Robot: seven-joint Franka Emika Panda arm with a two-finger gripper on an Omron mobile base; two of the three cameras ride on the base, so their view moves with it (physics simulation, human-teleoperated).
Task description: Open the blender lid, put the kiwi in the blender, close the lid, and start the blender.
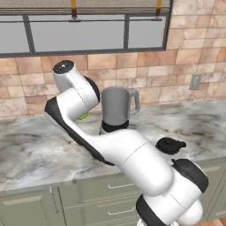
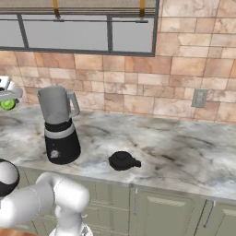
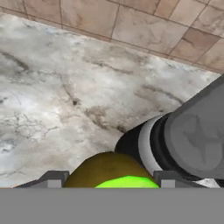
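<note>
Kiwi [image 3: 114, 170] pinched between my fingers [image 3: 52, 178], gripper [image 2: 8, 99] up left of the blender [image 2: 59, 124]. Jar open, lid [image 2: 123, 160] on counter to its right, near edge. Risk, imo: thin grip, so kiwi slips before jar mouth, or I clip the rim and tip the blender.

Even, bright rendered light; soft faint shadows (no glare); slightly blurry, low-resolution textures.
</note>
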